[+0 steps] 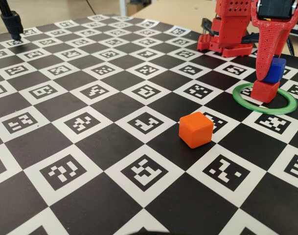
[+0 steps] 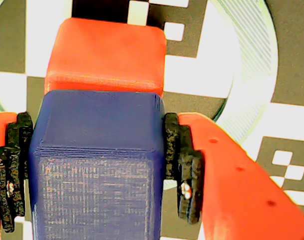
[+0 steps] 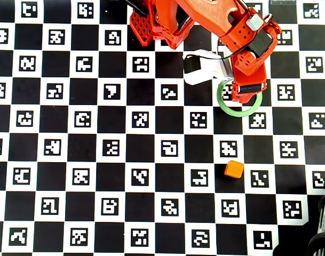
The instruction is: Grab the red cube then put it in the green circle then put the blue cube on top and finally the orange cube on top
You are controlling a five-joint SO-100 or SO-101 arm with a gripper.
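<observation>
The red cube stands inside the green circle, toward its far side. Directly over it is the blue cube, with my red gripper shut on it. In the wrist view the black pads press both sides of the blue cube. The red cube shows just beyond it, partly covered, with the green circle around them. Whether blue rests on red or hovers just above it is unclear. The orange cube sits alone on the board, nearer the camera; overhead, the orange cube lies below the green circle.
The checkerboard mat with printed markers covers the table. The arm's red base stands at the back right. A black stand rises at the far left corner. Overhead, the arm hides both stacked cubes.
</observation>
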